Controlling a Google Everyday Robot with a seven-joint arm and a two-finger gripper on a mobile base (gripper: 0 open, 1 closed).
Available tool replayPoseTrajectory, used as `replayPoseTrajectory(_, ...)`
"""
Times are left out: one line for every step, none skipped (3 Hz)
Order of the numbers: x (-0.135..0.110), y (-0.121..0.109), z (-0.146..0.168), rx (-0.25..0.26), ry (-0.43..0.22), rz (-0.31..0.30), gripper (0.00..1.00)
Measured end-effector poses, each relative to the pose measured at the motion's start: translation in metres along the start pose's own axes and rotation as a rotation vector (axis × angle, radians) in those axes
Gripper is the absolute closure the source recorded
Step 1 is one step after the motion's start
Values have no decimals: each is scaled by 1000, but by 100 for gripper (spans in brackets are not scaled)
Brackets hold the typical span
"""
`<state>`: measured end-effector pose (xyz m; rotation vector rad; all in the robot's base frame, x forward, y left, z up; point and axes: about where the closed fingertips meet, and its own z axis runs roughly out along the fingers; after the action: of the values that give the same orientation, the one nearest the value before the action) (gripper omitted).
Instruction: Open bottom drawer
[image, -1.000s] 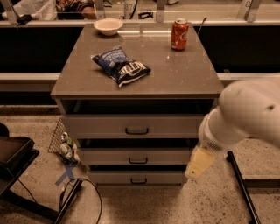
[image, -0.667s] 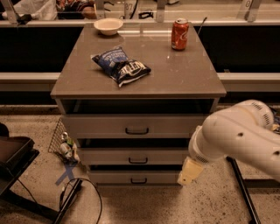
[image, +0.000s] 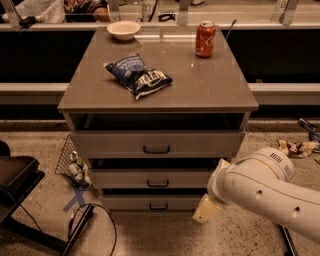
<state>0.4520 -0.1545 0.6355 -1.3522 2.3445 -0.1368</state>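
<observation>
The pincer (image: 206, 209) hangs by the right edge of the bottom drawer (image: 131, 202); it is fully open.

The gripper (image: 206, 210) hangs low by the right end of the bottom drawer (image: 131, 202), to the right of its black handle (image: 158, 206). On the cabinet top (image: 215, 85) sit a blue chip bag (image: 138, 75), a red can (image: 205, 39) (standing upright) and a white bowl (image: 123, 29).
</observation>
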Motion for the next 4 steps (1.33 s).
replayPoseTrajectory(-1, 0, 0, 0, 0, -3, 0)
replayPoseTrajectory(-4, 10, 11, -5, 6, -13, 0)
replayPoseTrajectory(-11, 67, 69, -90, 14, -104, 0)
replayPoseTrajectory(-1, 110, 124, -181, 20, -112, 0)
